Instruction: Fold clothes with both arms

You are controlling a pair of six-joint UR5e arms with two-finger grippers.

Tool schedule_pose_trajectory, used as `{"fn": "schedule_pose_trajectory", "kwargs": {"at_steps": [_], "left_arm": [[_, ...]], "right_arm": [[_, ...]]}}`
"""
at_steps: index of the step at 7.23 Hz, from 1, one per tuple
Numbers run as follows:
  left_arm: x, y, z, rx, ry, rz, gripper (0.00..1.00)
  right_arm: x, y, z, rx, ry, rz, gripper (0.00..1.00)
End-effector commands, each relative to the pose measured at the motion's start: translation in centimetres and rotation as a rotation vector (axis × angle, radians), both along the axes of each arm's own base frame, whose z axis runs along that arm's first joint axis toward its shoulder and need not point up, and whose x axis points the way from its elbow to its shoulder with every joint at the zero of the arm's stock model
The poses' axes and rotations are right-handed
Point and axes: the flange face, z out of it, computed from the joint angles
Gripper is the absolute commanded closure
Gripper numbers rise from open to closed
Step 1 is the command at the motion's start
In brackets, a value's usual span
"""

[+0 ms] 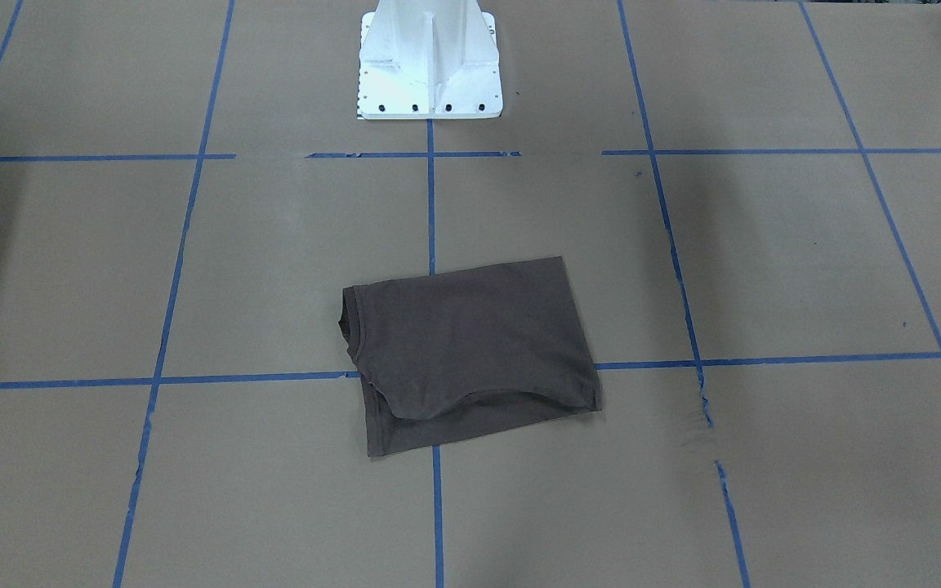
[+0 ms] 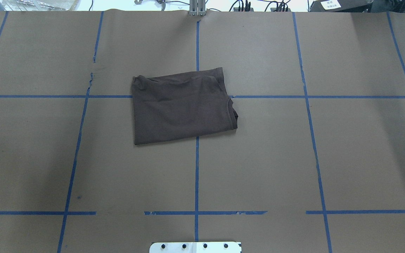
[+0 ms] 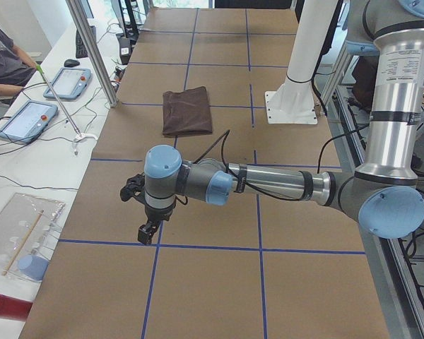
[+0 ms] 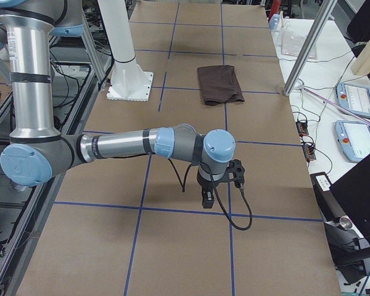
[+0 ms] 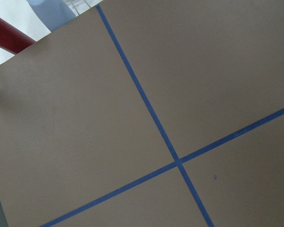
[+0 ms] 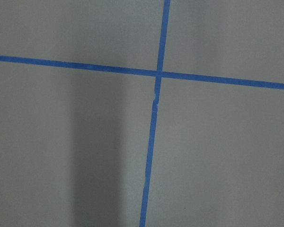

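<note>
The dark grey-brown T-shirt [image 1: 470, 355] lies folded into a flat rectangle in the middle of the table, collar to one side; it also shows in the overhead view [image 2: 183, 107] and both side views [image 3: 186, 111] [image 4: 219, 84]. My left gripper [image 3: 147, 232] hangs over bare paper near the table's left end, far from the shirt. My right gripper [image 4: 207, 198] hangs over bare paper near the right end, also far from it. Neither shows in the overhead or front view, so I cannot tell if they are open or shut. Both wrist views show mostly brown paper and blue tape.
The white pedestal base [image 1: 430, 65] stands at the robot's side of the table. Blue tape lines [image 2: 197, 158] grid the brown paper. Aluminium posts [image 3: 92, 53] [image 4: 305, 49] stand at the far edge. An operator [image 3: 3, 60] and tablets [image 3: 28, 116] are beyond it.
</note>
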Motion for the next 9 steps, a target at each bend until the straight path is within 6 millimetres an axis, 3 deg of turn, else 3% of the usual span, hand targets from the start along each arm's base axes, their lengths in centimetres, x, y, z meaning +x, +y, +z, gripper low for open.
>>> {"fn": "schedule_pose_trajectory", "kwargs": {"at_steps": [1, 3, 4, 8, 9], "left_arm": [[0.3, 0.8, 0.9, -0.136, 0.026, -0.065, 0.0], [5.6, 0.2, -0.1, -0.231, 0.123, -0.076, 0.0], [5.7, 0.2, -0.3, -0.229, 0.123, -0.076, 0.0], [5.3, 0.9, 1.2, -0.245, 0.11, -0.072, 0.0], [5.2, 1.0, 1.4, -0.247, 0.109, -0.075, 0.0]], "right_arm": [[-0.1, 1.9, 1.3, -0.031, -0.002, 0.003, 0.0], [-0.3, 4.7, 4.2, -0.048, -0.003, 0.001, 0.0], [-0.3, 5.5, 5.3, -0.028, 0.002, 0.008, 0.0], [-0.2, 2.9, 2.7, -0.066, 0.008, 0.142, 0.0], [-0.2, 2.5, 2.9, -0.073, 0.007, 0.171, 0.0]]}}
